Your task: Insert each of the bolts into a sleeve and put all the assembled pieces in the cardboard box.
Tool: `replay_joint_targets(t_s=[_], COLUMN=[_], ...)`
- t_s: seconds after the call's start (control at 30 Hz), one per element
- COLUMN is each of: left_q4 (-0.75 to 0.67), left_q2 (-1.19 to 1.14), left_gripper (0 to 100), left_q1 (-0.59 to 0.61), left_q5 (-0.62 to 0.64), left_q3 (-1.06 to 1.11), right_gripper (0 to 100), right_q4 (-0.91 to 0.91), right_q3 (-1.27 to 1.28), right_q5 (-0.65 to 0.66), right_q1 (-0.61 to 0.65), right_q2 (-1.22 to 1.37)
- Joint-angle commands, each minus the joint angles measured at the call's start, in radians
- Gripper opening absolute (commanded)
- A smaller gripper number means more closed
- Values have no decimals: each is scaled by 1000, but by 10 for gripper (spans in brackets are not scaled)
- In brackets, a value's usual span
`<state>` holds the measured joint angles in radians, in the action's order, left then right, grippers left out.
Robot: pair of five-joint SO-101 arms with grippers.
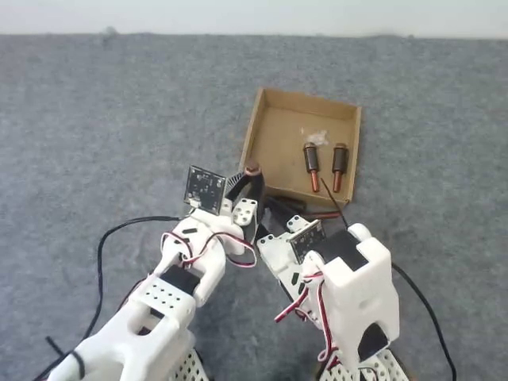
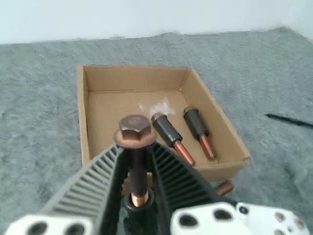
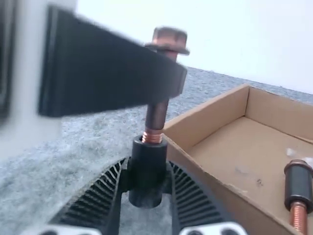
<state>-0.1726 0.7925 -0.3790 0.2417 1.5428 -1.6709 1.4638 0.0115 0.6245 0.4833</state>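
- The grey-carpeted table (image 1: 95,119) carried both arms, which met just in front of the near left corner of the cardboard box (image 1: 282,151).
- The cardboard box sat open-topped, with two assembled pieces (image 1: 312,165) (image 1: 339,165) lying side by side on its floor towards the right wall.
- The left gripper (image 2: 136,152) was clamped on the shank of a copper bolt (image 2: 134,131) just under the hex head, holding it head-up.
- The right gripper (image 3: 146,171) was closed round a black sleeve (image 3: 146,156), holding it upright directly beneath the bolt.
- The bolt's threaded tip had just entered the sleeve's mouth, and most of the shank stood clear above it.
- Judged from this, the insertion step for a third piece was under way and only begun.
- The next move would call for pushing the bolt straight down the sleeve's axis until the head seats. One gripper would then have to let go so the other can carry the piece over the near wall into the box.
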Motion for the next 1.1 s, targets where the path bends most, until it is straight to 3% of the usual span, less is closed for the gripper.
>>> replay_joint_targets(t_s=[0.0,0.8,1.07], left_q4=[-6,57,60], left_q2=[12,11,11], left_gripper=[10,13,206], left_q1=[-3,0,0], left_q5=[-21,-25,-20], left_q3=[-4,15,22], right_gripper=[6,6,6], right_q4=[-21,-70,-67], right_q3=[0,0,0], right_q5=[18,18,18], right_q1=[-28,-58,-58], right_q2=[-56,-64,-64])
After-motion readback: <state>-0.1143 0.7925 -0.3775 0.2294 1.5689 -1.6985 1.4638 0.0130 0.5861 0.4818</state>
